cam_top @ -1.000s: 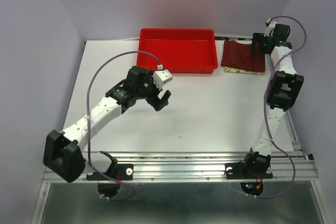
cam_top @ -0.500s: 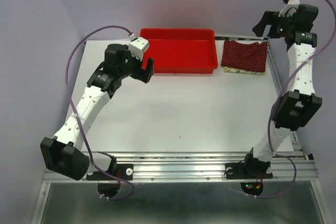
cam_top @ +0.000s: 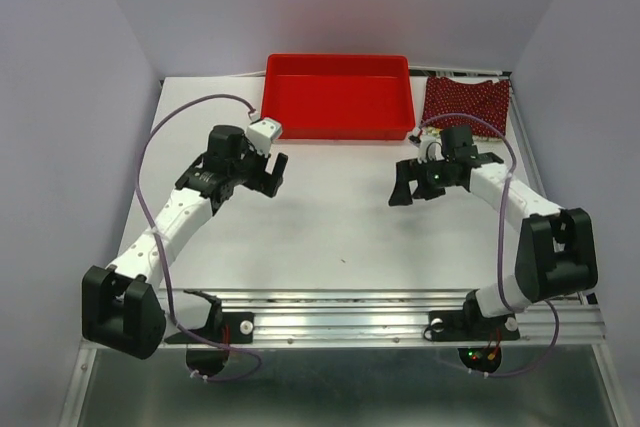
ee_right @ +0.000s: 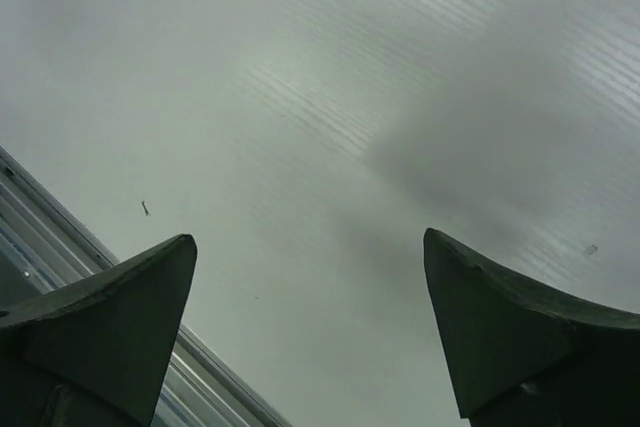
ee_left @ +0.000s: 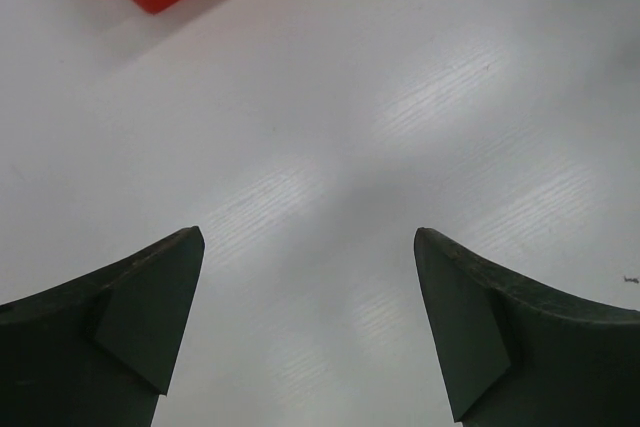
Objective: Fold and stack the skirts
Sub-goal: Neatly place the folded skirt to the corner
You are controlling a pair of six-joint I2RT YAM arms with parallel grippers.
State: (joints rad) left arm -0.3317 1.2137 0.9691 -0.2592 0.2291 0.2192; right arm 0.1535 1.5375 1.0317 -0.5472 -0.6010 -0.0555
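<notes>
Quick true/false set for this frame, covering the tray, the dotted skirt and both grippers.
1. The red tray has nothing in it. True.
2. The left gripper is shut on a skirt. False: it is open and empty, over the bare table just in front of the tray.
3. The dark red dotted skirt lies inside the tray. False: it lies folded on the table at the far right, beside the tray.
4. The right gripper is open and holds nothing. True.
</notes>
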